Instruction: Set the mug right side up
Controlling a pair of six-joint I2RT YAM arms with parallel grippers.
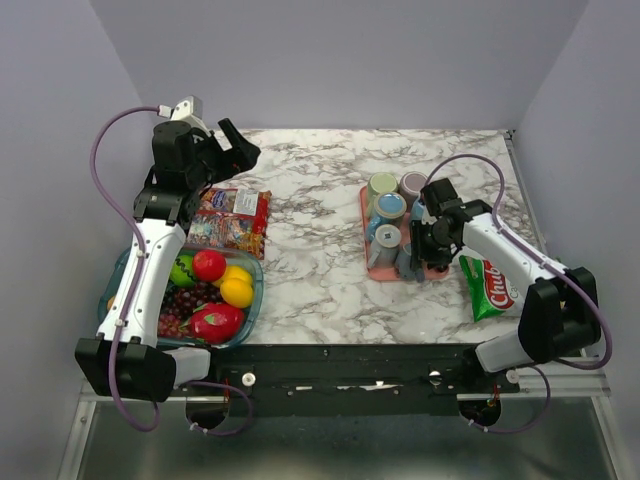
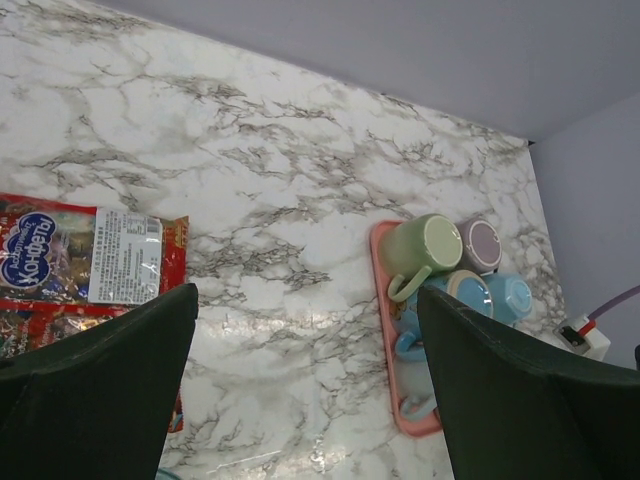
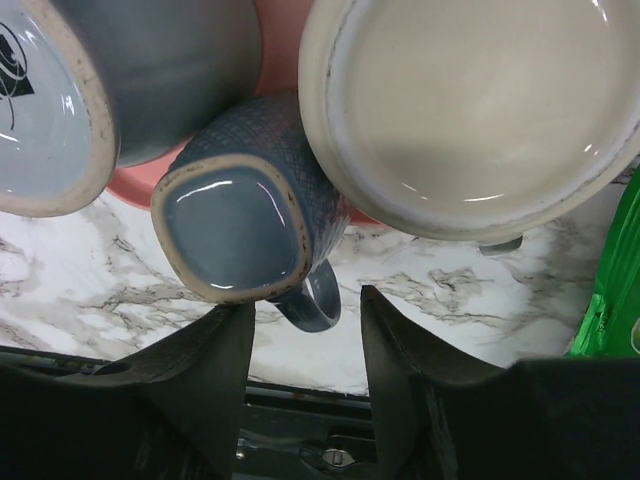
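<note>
Several mugs stand bottom-up on a pink tray. In the right wrist view a dark blue textured mug with a squarish bottom faces the camera at the tray's near edge. Its handle sticks out over the marble. My right gripper is open just above this mug, with the handle in the gap between the fingers and nothing gripped. In the top view the right gripper hovers over the tray's near right corner. My left gripper is open and empty, raised high at the back left.
Green, purple and blue mugs crowd the tray. A big cream-bottomed mug and a grey-blue mug flank the dark one. A green chips bag lies to the right, with a candy bag and a fruit container to the left.
</note>
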